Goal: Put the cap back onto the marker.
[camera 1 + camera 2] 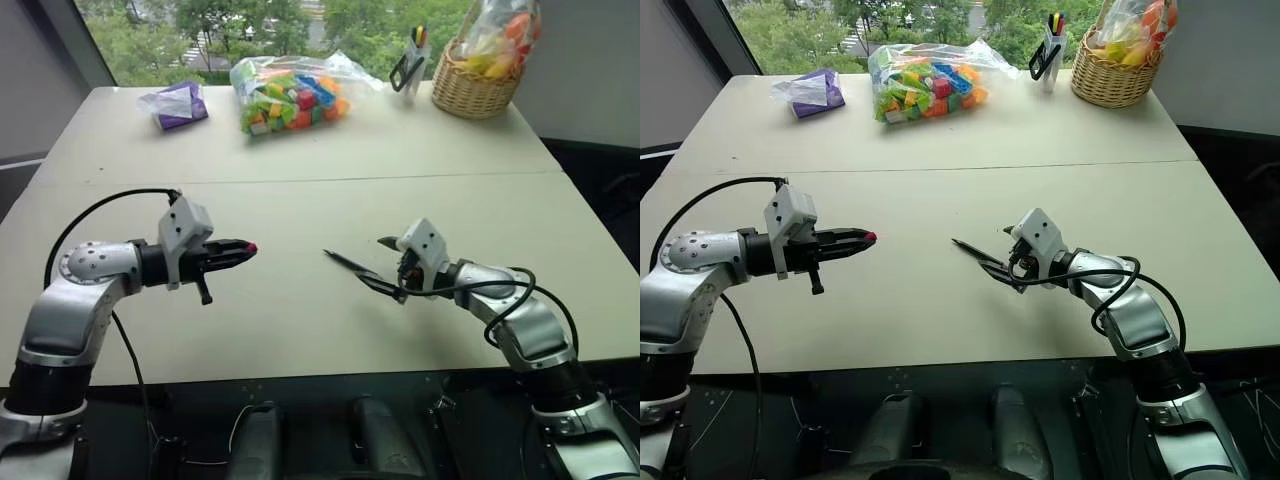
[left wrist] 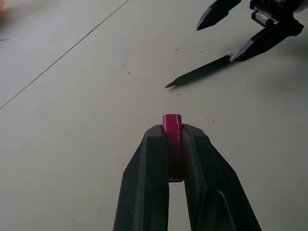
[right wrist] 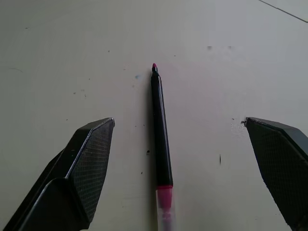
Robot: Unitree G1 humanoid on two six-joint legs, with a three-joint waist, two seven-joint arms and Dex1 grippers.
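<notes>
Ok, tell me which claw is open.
The right claw: its fingers stand wide apart on either side of the marker on the table. The left claw is shut on the cap.

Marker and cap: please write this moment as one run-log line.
left gripper: shut on cap | right gripper: jaws open astride marker | marker on table

No readable text, labels, brands or numbers on anything in view.

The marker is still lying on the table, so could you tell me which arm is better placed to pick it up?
Right: the right gripper is open astride the marker, while the left gripper is shut on the cap.
</notes>
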